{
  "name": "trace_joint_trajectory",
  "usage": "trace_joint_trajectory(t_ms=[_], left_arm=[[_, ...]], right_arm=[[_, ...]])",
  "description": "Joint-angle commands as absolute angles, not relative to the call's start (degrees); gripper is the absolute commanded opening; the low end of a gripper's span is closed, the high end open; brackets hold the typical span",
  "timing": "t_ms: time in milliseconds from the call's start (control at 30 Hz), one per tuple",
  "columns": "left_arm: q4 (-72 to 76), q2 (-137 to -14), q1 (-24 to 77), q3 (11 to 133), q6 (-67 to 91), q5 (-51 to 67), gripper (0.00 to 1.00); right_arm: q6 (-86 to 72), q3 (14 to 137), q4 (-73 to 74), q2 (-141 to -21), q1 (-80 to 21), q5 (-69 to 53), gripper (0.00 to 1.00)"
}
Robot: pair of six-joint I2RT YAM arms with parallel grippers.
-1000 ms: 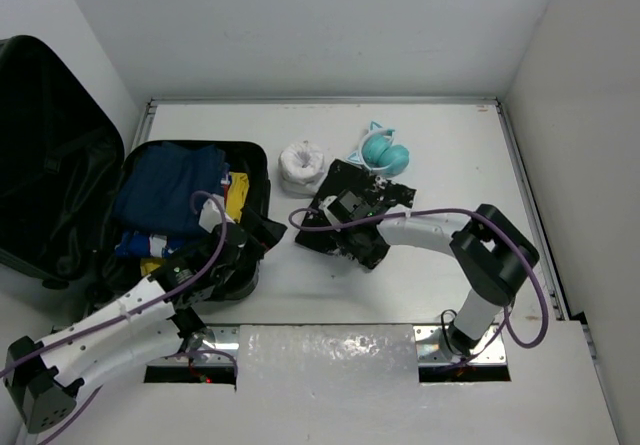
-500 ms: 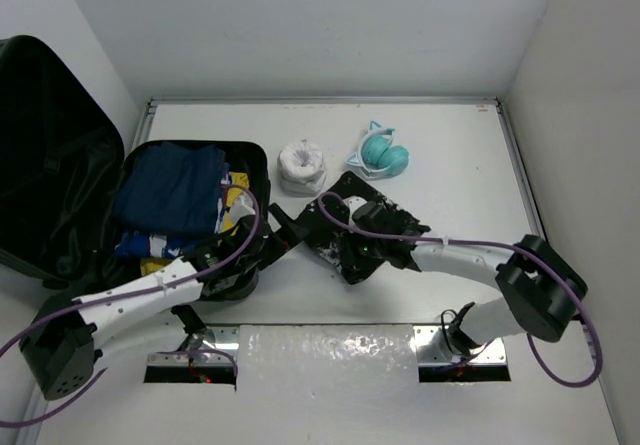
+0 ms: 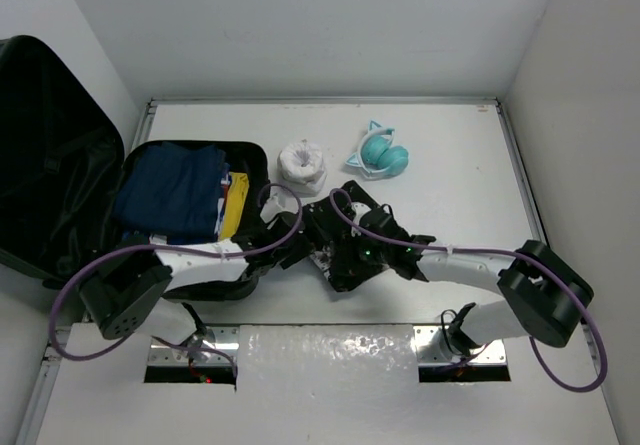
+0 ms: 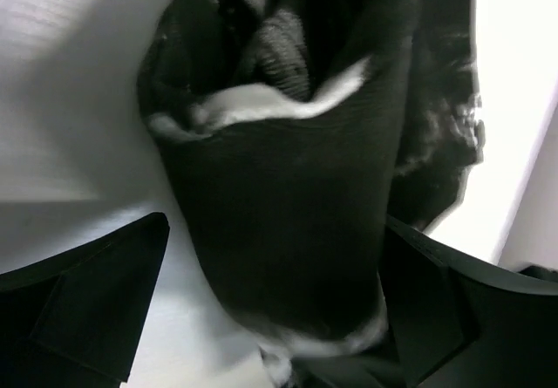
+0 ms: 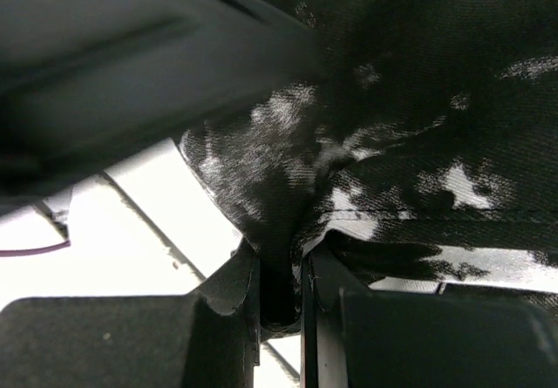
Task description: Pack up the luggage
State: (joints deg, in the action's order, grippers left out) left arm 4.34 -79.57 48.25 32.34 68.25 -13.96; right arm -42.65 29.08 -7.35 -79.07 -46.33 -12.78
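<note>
Jaws of the right gripper pinch a fold of the black-and-white patterned garment; the left gripper stands spread wide, straddling the same garment. The luggage lies open at the table's left, folded clothes inside

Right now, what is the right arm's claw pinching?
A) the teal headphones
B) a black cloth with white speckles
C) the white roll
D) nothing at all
B: in the right wrist view the right gripper is shut on a fold of the black speckled cloth.
</note>
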Motion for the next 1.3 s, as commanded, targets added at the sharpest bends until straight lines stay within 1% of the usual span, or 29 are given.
trace_joint_trajectory(t_ms=[0, 33, 100, 133, 167, 233, 267, 300, 333, 367, 433, 467, 500, 533, 567, 600, 633, 667, 700, 733, 767, 800, 833, 933, 1000, 1100, 1133, 1200, 1267], left_arm=[[5.96, -83.93, 48.78, 32.61, 69.7, -13.8, 0.99], [6.5, -84.98, 48.87, 32.43, 69.87, -13.8, 0.97], [8.34, -87.18, 48.87, 32.34, 69.7, -13.89, 0.77], [8.87, -87.71, 48.87, 32.43, 69.52, -14.06, 0.57], [9.49, -88.24, 48.87, 32.52, 69.43, -14.58, 0.38], [10.37, -88.5, 48.87, 33.39, 67.86, -14.85, 0.17], [10.2, -88.59, 48.87, 34.01, 67.24, -14.85, 0.03], [9.85, -88.33, 48.87, 35.23, 66.19, -14.68, 0.0], [9.76, -88.07, 49.04, 35.68, 65.31, -14.5, 0.0], [9.06, -87.72, 49.13, 36.03, 64.35, -14.5, 0.0], [7.92, -85.88, 49.83, 36.56, 63.2, -14.94, 0.0], [7.48, -85.0, 49.92, 36.74, 62.32, -15.2, 0.0], [7.04, -84.29, 49.92, 37.09, 59.7, -15.03, 0.0], [6.16, -83.42, 49.92, 37.7, 58.02, -14.94, 0.0], [3.98, -82.28, 49.92, 38.58, 56.09, -14.42, 0.0], [2.74, -81.74, 49.92, 41.37, 50.59, -13.89, 0.0], [1.33, -81.56, 49.92, 42.96, 47.41, -13.28, 0.0], [-2.68, -81.56, 49.92, 46.55, 44.33, -11.62, 0.0], [-5.07, -81.56, 49.92, 48.58, 38.82, -11.51, 0.0], [-7.71, -81.13, 49.92, 50.34, 36.32, -12.12, 0.0], [-11.56, -80.6, 49.92, 53.06, 32.82, -13.17, 0.0], [-13.17, -79.9, 49.92, 54.13, 31.13, -14.05, 0.0], [-14.92, -78.07, 49.92, 54.84, 29.2, -13.71, 0.0], [-18.79, -74.72, 49.92, 58.35, 22.52, -11.44, 0.0], [-21.52, -73.57, 49.92, 62.39, 18.65, -11.34, 0.0], [-27.58, -73.56, 49.57, 69.76, 16.09, -15.8, 0.0], [-29.86, -73.48, 49.05, 71.61, 15.82, -19.04, 0.0], [-31.28, -73.3, 45.55, 77.41, 15.82, -19.51, 0.0], [-32.69, -73.3, 41.85, 83.21, 15.73, -16.62, 0.0]], right_arm=[[-45.96, 29.18, -15.38, -76.12, -46.93, -17.4, 0.0], [-46.05, 28.92, -15.38, -75.77, -46.93, -17.75, 0.01], [-46.05, 28.39, -15.56, -74.36, -47.02, -18.02, 0.02], [-46.14, 27.61, -15.56, -73.75, -47.02, -18.02, 0.03], [-46.32, 26.99, -16.51, -72.26, -47.02, -18.45, 0.08], [-47.19, 24.71, -18.54, -70.5, -47.02, -19.59, 0.13], [-47.46, 24.18, -19.94, -69.79, -47.02, -20.73, 0.18], [-47.46, 23.65, -19.86, -68.31, -47.02, -21.18, 0.22], [-47.2, 23.56, -19.25, -67.42, -47.02, -21.53, 0.27], [-46.76, 23.29, -17.59, -65.5, -47.02, -21.45, 0.43], [-46.15, 22.85, -15.48, -62.94, -46.93, -21.36, 0.64], [-45.36, 23.11, -11.64, -61.36, -46.93, -20.92, 0.77], [-43.0, 24.16, -8.47, -57.61, -46.93, -18.83, 0.98], [-41.67, 24.87, -5.13, -55.31, -46.85, -17.07, 0.99], [-40.18, 25.83, 2.65, -52.93, -46.67, -14.7, 0.99], [-37.56, 28.1, 6.99, -47.69, -46.5, -8.59, 0.99], [-36.49, 29.43, 10.95, -45.03, -46.41, -4.87, 0.99], [-35.0, 30.75, 18.56, -42.48, -46.23, -1.01, 0.99], [-34.28, 32.07, 22.29, -40.02, -46.23, 7.3, 0.99], [-34.02, 34.95, 25.46, -35.73, -46.14, 11.65, 0.99], [-33.49, 36.37, 31.14, -33.94, -45.97, 15.34, 0.99], [-33.4, 38.21, 33.46, -32.27, -45.97, 21.3, 0.99], [-33.14, 38.84, 36.1, -29.38, -45.97, 23.18, 0.99], [-32.17, 40.78, 38.57, -25.94, -45.97, 25.22, 0.99], [-31.64, 42.0, 39.46, -25.58, -45.97, 25.84, 0.99], [-30.41, 42.8, 39.73, -26.01, -45.97, 26.1, 0.99], [-30.15, 42.89, 39.55, -26.28, -45.97, 26.02, 0.99], [-29.36, 43.15, 39.03, -27.16, -45.97, 25.58, 0.99], [-28.66, 43.15, 38.32, -27.86, -45.97, 24.96, 0.99]])
